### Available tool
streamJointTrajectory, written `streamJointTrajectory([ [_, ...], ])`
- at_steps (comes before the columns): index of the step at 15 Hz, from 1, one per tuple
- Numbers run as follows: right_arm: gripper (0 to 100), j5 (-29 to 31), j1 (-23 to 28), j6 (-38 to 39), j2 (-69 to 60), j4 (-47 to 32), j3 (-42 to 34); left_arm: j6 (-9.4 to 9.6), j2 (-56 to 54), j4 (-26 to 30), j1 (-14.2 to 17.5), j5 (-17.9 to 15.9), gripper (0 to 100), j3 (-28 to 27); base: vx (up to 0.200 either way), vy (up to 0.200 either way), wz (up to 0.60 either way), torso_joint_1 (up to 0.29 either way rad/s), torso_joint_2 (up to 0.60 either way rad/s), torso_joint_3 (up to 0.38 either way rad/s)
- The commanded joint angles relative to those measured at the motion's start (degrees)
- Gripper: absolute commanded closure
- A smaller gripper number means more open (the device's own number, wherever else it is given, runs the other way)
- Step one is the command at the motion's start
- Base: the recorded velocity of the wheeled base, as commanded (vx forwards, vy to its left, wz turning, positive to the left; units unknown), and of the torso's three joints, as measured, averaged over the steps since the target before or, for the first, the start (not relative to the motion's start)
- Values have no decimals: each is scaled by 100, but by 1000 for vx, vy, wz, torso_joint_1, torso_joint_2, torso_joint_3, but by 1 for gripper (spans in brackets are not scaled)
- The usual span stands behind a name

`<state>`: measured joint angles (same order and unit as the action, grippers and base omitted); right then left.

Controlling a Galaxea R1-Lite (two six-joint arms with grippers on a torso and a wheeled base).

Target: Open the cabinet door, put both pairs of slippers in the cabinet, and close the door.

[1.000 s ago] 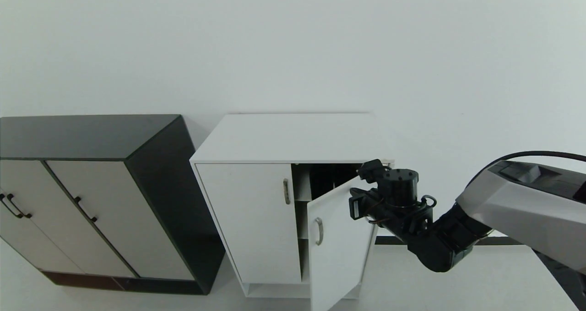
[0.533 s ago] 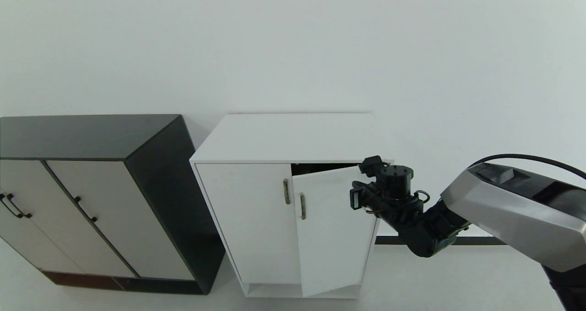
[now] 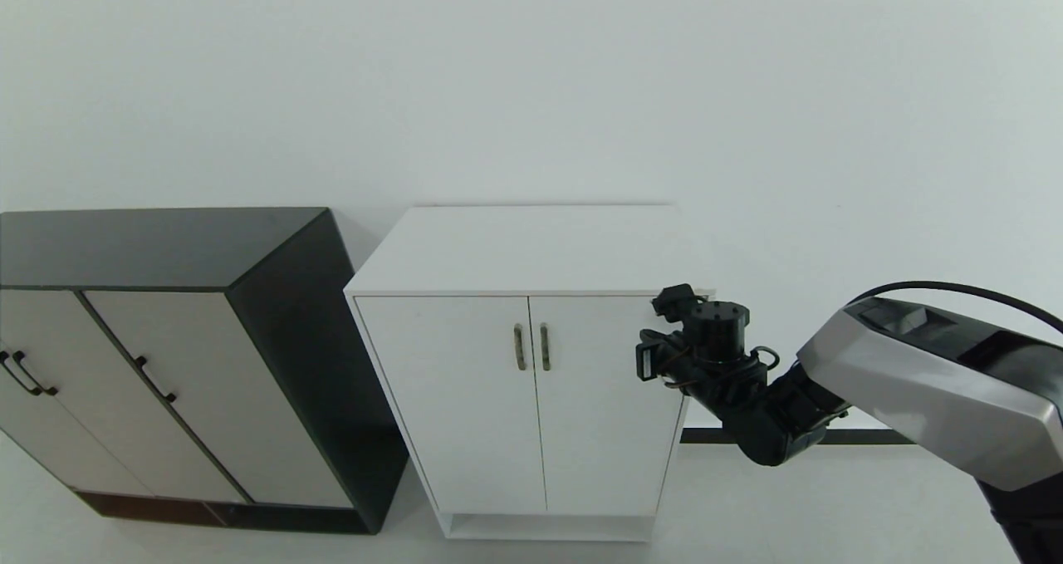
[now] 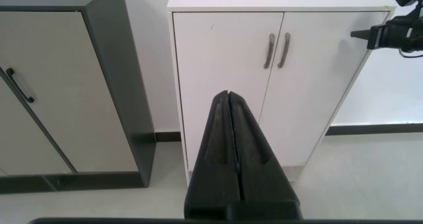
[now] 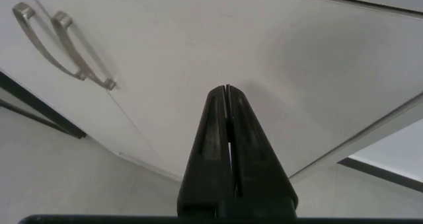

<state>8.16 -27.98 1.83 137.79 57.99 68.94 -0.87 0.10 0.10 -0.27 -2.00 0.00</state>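
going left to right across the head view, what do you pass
dark cabinet → white cabinet's left door → left door handle → right door handle → right door → right tool, at that door's outer edge

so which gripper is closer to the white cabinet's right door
Right. The right gripper is close at the face of the right door, near its upper outer edge; contact cannot be told. The left gripper sits well back, in front of the cabinet.
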Motion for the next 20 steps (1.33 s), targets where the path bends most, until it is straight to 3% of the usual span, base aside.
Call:
streamJointTrajectory([
  [1, 100, 2, -6, 2, -7, 19, -47, -1, -1, -1, 0, -2, 100, 0, 0, 0, 0, 0, 0, 0],
  [4, 100, 2, -32, 2, -182, 151, -364, -1, -1, -1, 0, -2, 100, 0, 0, 0, 0, 0, 0, 0],
  [14, 100, 55, -155, -25, -3461, 845, -4486, 7, -1, -1, 0, -2, 100, 0, 0, 0, 0, 0, 0, 0],
  [20, 100, 591, 258, -60, -5359, 881, -6569, 16, -1, -1, 0, 7, 100, 0, 0, 0, 0, 0, 0, 0],
])
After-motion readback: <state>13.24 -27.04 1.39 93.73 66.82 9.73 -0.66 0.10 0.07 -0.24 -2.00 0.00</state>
